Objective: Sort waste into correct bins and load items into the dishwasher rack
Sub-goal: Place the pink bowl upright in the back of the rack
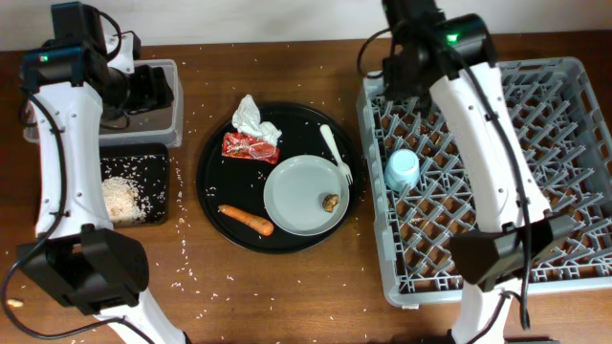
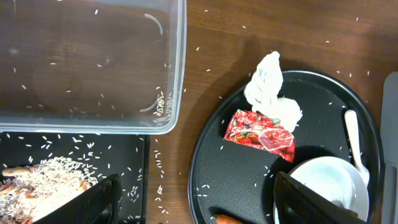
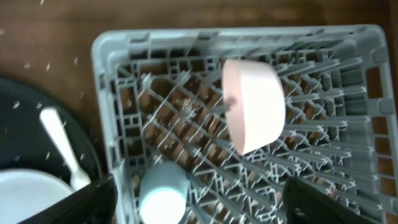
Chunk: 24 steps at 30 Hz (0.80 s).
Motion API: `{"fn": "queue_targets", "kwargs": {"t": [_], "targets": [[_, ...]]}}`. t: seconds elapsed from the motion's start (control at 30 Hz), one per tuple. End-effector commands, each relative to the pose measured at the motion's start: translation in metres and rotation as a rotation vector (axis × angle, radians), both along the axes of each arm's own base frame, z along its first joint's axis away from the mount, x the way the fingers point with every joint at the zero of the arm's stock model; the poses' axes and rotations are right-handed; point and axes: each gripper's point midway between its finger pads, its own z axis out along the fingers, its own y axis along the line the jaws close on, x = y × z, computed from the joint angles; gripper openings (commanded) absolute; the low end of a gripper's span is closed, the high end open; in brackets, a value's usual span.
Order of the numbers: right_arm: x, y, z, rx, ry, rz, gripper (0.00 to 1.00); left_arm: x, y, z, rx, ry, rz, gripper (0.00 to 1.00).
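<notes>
Right wrist: pale pink bowl sat racked.
Left tool, right tool spread, empty; we judged crumpled white tissue next.

Rack: right side of table.
Cup: in rack, left part.
Bowl: in rack, behind and right of cup.
Round tray: centre, just left of rack.
Tissue: tray rear.
Wrapper: just before tissue.
Plate: tray front right, scrap on it.
Fork: at plate's right rear rim.
Carrot: tray front left.
Tub: far left, rear.
Shallow tray: directly before tub, rice in it.
</notes>
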Motion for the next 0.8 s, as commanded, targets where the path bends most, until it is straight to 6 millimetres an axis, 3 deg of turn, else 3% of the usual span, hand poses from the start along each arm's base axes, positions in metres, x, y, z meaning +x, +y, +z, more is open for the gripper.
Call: {"fn": "queue_targets", "kwargs": {"t": [0.0, 0.07, 0.1, 0.4, 0.53, 0.63, 0.77], "targets": [[0.022, -0.046, -0.012, 0.048, -0.029, -0.133, 0.73, 0.001, -0.003, 0.007, 0.0, -0.023, -0.026, 0.77], [0.032, -0.076, -0.037, 0.077, 0.005, -0.195, 0.72, 0.001, -0.003, 0.007, 0.0, -0.023, -0.026, 0.77], [0.032, -0.08, -0.049, 0.102, 0.034, -0.2, 0.72, 0.001, -0.003, 0.007, 0.0, -0.023, -0.026, 0.77], [0.021, -0.086, -0.124, 0.102, 0.175, -0.219, 0.72, 0.001, -0.003, 0.007, 0.0, -0.023, -0.026, 0.78], [0.025, -0.101, -0.124, 0.097, 0.152, -0.248, 0.72, 0.001, -0.003, 0.007, 0.0, -0.023, -0.026, 0.77], [0.032, -0.128, -0.12, 0.092, 0.104, -0.299, 0.72, 0.001, -0.003, 0.007, 0.0, -0.023, -0.026, 0.77], [0.04, -0.125, -0.121, 0.09, 0.105, -0.223, 0.72, 0.001, -0.003, 0.007, -0.001, -0.023, -0.026, 0.77]]}}
